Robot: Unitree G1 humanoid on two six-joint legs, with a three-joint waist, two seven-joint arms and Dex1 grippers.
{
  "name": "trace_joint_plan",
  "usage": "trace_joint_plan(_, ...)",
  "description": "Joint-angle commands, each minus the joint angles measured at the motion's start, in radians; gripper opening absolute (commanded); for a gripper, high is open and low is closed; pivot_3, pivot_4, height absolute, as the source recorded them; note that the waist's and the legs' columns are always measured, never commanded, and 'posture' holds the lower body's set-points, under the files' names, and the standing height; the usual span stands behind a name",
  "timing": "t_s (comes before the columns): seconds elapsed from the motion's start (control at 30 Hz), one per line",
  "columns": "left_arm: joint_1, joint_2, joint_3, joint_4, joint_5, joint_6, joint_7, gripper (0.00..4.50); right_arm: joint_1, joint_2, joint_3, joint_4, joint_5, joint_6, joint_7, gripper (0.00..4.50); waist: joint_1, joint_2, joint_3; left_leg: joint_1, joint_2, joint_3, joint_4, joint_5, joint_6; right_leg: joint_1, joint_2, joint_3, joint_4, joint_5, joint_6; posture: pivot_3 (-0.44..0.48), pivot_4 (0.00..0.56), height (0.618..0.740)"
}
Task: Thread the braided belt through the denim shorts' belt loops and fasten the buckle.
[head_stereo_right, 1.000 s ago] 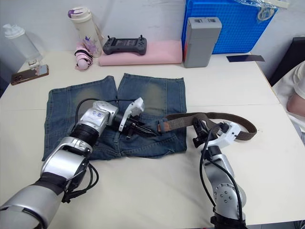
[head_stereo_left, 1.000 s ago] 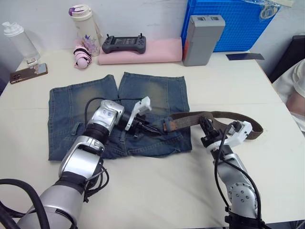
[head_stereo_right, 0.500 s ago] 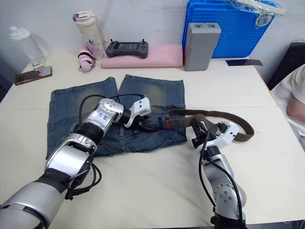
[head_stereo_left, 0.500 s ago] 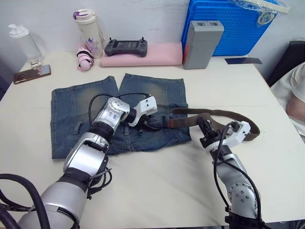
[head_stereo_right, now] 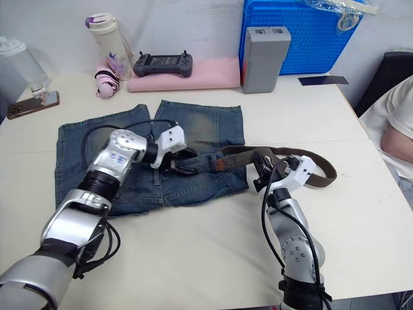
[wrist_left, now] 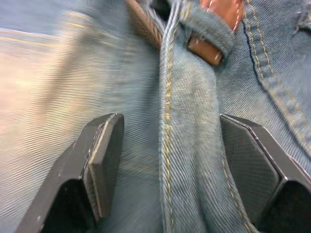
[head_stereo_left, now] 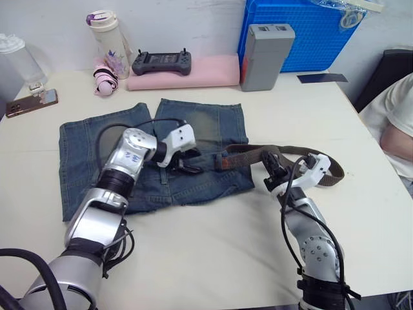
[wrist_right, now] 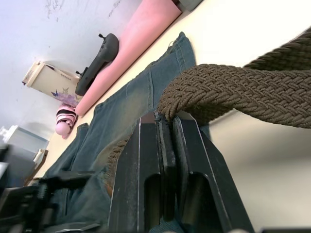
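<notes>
With the shorts (head_stereo_left: 155, 155) laid flat on the table (head_stereo_left: 213, 258), threading is under way: the belt (head_stereo_left: 290, 154) is clamped by the right gripper (head_stereo_left: 272, 175) beside the waistband, the left gripper (head_stereo_left: 187, 165) is spread over a loop (wrist_left: 209, 30), and the tip should next be drawn onward.

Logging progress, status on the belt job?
Left claw open over shorts waistband. Right claw shut on belt. Tip at a loop.
</notes>
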Motion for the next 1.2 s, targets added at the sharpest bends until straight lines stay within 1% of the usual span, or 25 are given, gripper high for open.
trace_joint_plan(0.03, 0.092, 0.042, 0.061, -0.22, -0.07, 0.081, 0.001, 3.42, -0.036, 0.005, 0.022, 0.021, -0.04, 0.0, 0.012, 0.0, -0.002, 0.0, 0.0, 0.0, 0.0, 0.0, 0.0, 0.0, 0.0, 0.0, 0.0, 0.0, 0.0, 0.0, 0.0, 0.0, 0.15, 0.724)
trace_joint_plan(0.2, 0.225, 0.083, 0.137, -0.491, -0.178, 0.204, 0.011, 3.42, -0.064, 0.003, 0.045, 0.051, -0.083, 0.024, 0.021, 0.0, -0.001, 0.001, 0.0, 0.0, 0.0, 0.0, 0.0, 0.0, 0.0, 0.0, 0.0, 0.001, 0.0, 0.0, 0.0, 0.0, 0.15, 0.724)
trace_joint_plan(0.23, 0.247, 0.084, 0.156, -0.523, -0.198, 0.204, 0.018, 3.42, -0.07, 0.005, 0.048, 0.055, -0.089, 0.027, 0.022, 0.0, -0.001, 0.001, 0.0, 0.0, 0.0, 0.0, 0.0, 0.0, 0.0, 0.0, 0.0, 0.001, 0.0, 0.0, 0.0, 0.0, 0.15, 0.724)
trace_joint_plan(0.33, 0.337, 0.074, 0.218, -0.6, -0.236, 0.104, 0.056, 3.42, -0.087, 0.01, 0.063, 0.066, -0.111, 0.044, 0.026, 0.0, -0.003, 0.001, 0.0, 0.0, 0.0, 0.0, 0.0, 0.0, 0.0, 0.0, 0.0, 0.001, 0.0, 0.0, 0.0, 0.0, 0.15, 0.724)
trace_joint_plan(0.4, 0.388, 0.071, 0.245, -0.646, -0.269, 0.113, 0.075, 3.42, -0.093, 0.015, 0.07, 0.072, -0.122, 0.052, 0.029, 0.0, -0.003, 0.001, 0.0, 0.001, 0.0, 0.0, 0.0, -0.001, -0.001, 0.0, 0.0, 0.002, 0.0, 0.0, 0.0, 0.0, 0.15, 0.724)
trace_joint_plan(0.5, 0.485, 0.083, 0.261, -0.731, -0.33, 0.19, 0.08, 3.42, -0.103, 0.02, 0.084, 0.085, -0.144, 0.063, 0.037, 0.0, -0.005, 0.001, 0.0, 0.001, 0.0, 0.0, -0.001, -0.001, -0.001, 0.0, 0.0, 0.002, 0.0, 0.0, 0.0, 0.0, 0.15, 0.724)
trace_joint_plan(0.53, 0.504, 0.08, 0.277, -0.757, -0.375, 0.265, 0.094, 3.42, -0.107, 0.022, 0.084, 0.09, -0.15, 0.064, 0.037, 0.0, -0.004, 0.001, 0.001, 0.001, 0.0, 0.0, -0.001, -0.001, -0.001, 0.0, 0.0, 0.002, 0.0, 0.0, 0.0, 0.0, 0.15, 0.724)
trace_joint_plan(0.6, 0.521, 0.069, 0.311, -0.788, -0.451, 0.386, 0.136, 3.42, -0.113, 0.025, 0.075, 0.098, -0.16, 0.064, 0.03, 0.0, -0.002, 0.001, 0.001, 0.001, 0.0, 0.0, -0.001, -0.001, -0.001, 0.0, 0.0, 0.002, 0.0, 0.0, 0.0, 0.0, 0.15, 0.724)
trace_joint_plan(0.7, 0.551, 0.081, 0.321, -0.828, -0.491, 0.449, 0.162, 3.42, -0.119, 0.018, 0.037, 0.109, -0.174, 0.058, 0.008, 0.0, -0.001, 0.001, 0.001, 0.001, 0.0, 0.0, 0.0, -0.001, -0.001, 0.0, 0.0, 0.002, 0.0, 0.0, 0.0, 0.0, 0.15, 0.724)
trace_joint_plan(0.83, 0.591, 0.088, 0.313, -0.884, -0.513, 0.477, 0.189, 3.42, -0.133, -0.007, 0.002, 0.131, -0.202, 0.052, 0.001, 0.0, -0.001, 0.001, 0.001, 0.001, 0.0, 0.0, 0.0, -0.001, -0.002, 0.001, 0.0, 0.002, 0.0, 0.0, 0.0, 0.0, 0.15, 0.724)
trace_joint_plan(0.97, 0.598, 0.083, 0.307, -0.91, -0.53, 0.495, 0.222, 3.42, -0.158, -0.014, -0.033, 0.151, -0.228, 0.039, -0.015, 0.0, -0.001, 0.001, 0.001, 0.001, 0.0, 0.0, -0.001, -0.001, -0.002, 0.0, 0.0, 0.002, 0.0, 0.0, 0.0, 0.0, 0.15, 0.724)
trace_joint_plan(1.03, 0.598, 0.084, 0.303, -0.915, -0.531, 0.494, 0.232, 3.42, -0.163, -0.023, -0.028, 0.143, -0.247, 0.039, -0.003, 0.0, -0.001, 0.001, 0.001, 0.001, 0.0, 0.0, -0.001, -0.001, -0.002, 0.0, 0.0, 0.002, 0.0, 0.0, 0.0, 0.0, 0.15, 0.724)
trace_joint_plan(1.2, 0.591, 0.091, 0.297, -0.916, -0.531, 0.489, 0.243, 3.42, -0.15, -0.027, 0.045, 0.11, -0.295, 0.049, 0.042, 0.0, -0.002, 0.001, 0.001, 0.001, 0.0, 0.0, -0.001, -0.001, -0.002, 0.0, 0.001, 0.002, 0.0, 0.0, 0.0, 0.0, 0.15, 0.724)
